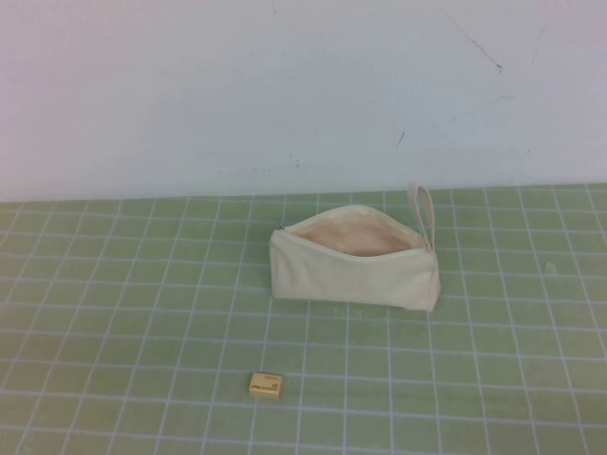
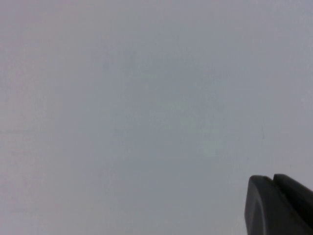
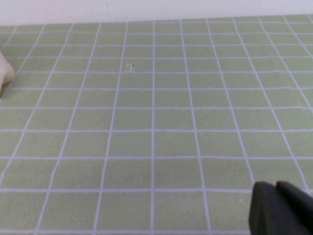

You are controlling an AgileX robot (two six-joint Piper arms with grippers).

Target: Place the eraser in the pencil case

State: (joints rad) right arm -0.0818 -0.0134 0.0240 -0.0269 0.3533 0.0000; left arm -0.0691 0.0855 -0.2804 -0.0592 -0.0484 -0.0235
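The eraser (image 1: pixel 266 385) lay flat on the green grid mat (image 1: pixel 114 313), near the front edge, well apart from the pencil case (image 1: pixel 353 266), whose zip mouth gaped open upward. Neither gripper showed from above; the left gripper (image 2: pixel 279 205) faced blank wall, the right gripper (image 3: pixel 281 208) empty mat, both shut on nothing. A good pickup would probably descend vertically, pinching the eraser's short sides.

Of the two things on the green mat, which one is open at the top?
The pencil case: its zip gapes, showing beige lining. The eraser is a small solid block in front of it. Left end effector faces the wall; right end effector hovers over bare mat.
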